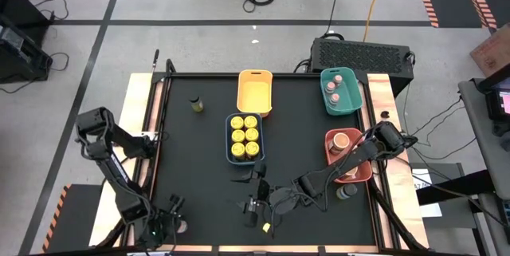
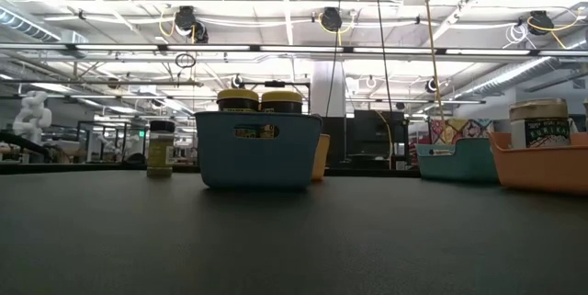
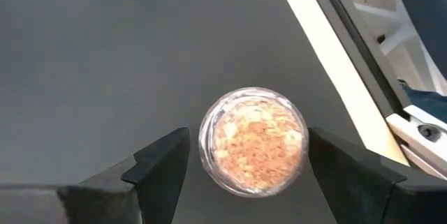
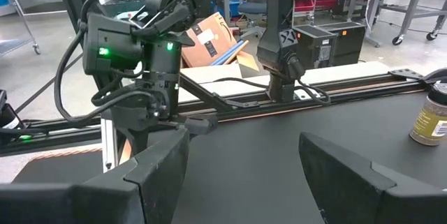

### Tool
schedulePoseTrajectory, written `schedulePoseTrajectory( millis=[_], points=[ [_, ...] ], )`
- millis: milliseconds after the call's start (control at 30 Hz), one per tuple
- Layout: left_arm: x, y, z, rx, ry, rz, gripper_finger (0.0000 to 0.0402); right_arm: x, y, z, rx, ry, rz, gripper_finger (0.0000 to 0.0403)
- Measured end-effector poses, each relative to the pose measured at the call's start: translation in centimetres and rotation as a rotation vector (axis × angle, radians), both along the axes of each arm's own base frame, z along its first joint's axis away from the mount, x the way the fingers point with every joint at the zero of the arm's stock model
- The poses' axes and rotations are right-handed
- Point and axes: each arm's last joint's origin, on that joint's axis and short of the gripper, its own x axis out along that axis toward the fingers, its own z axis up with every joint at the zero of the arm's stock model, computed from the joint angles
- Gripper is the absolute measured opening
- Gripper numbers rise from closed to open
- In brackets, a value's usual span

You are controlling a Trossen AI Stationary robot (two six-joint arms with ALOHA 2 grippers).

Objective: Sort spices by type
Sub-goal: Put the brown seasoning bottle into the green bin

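Observation:
A clear-lidded jar of orange flakes (image 3: 253,140) stands on the black table near its near left corner; it also shows in the high view (image 1: 182,226). My left gripper (image 3: 248,155) (image 1: 175,214) is above it, open and pointing down, with one finger on each side of the jar and a small gap to each. My right gripper (image 4: 241,158) (image 1: 249,194) is open and empty, low over the near middle of the table and facing the table's left edge. Several yellow-lidded jars (image 1: 245,136) stand in the blue tray (image 1: 229,139).
A yellow tray (image 1: 255,90) stands at the far middle. A green tray (image 1: 353,100) holds two pink-lidded jars. A red tray (image 1: 329,138) holds a peach-topped tub (image 1: 343,139). One jar (image 1: 196,104) stands alone at the far left, and another (image 1: 347,191) just near the red tray.

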Motion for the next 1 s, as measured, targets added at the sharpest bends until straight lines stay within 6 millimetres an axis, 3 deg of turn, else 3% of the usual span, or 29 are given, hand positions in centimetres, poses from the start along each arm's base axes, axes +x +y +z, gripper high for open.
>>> schedulePoseTrajectory(
  millis=[300,600,1000],
  points=[
    [0.7,0.1,-0.1,0.001,-0.02,-0.016,0.028,0.0,0.0,0.0,0.0,0.0,0.0,0.0265],
    [1.3,0.4,-0.1,-0.005,0.007,-0.015,0.0195,0.0,0.0,0.0,0.001,-0.001,0.0,0.0265],
    [3.3,1.8,1.4,-0.004,-0.025,-0.075,0.0193,0.0,-0.1,-0.1,-0.007,0.013,-0.002,0.0265]
  ],
)
